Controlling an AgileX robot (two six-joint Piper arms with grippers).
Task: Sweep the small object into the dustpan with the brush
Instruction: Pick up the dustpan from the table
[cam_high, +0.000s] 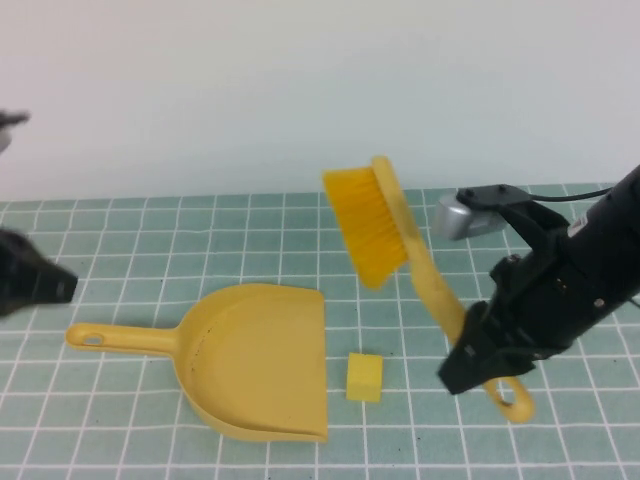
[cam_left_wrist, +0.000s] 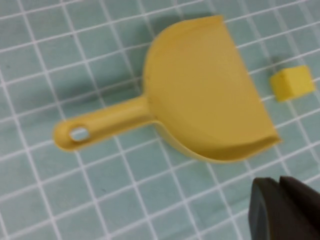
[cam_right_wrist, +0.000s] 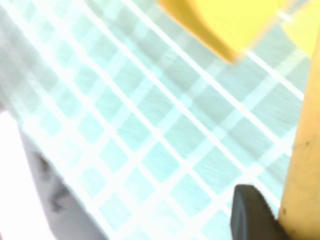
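Clamped on the brush (cam_high: 400, 235), our right gripper (cam_high: 478, 355) holds the lower part of the long handle, near the end loop, at the right side of the table (cam_high: 120, 250). That hold carries the bristle head high above the tiles, tilted up and to the left. Our left gripper (cam_high: 35, 282) sits at the far left edge, apart from everything; its jaws are nearly shut, just starting to open.

Between brush and pan lies the small object (cam_high: 364, 376), a pale-yellow cube resting just beside the open mouth of the dustpan (cam_high: 255, 360), not touching it. The dustpan lies flat, its handle pointing left toward our left arm.

We judge the cube to be foam-like and very light, so it should skid or tumble at the first brush of bristles; a gentle, low stroke suits it. The bristles look soft and springy, the handle stiff plastic. The dustpan looks light too and may slide if pushed, so its thin handle is the sensible place for our left gripper to steady it.
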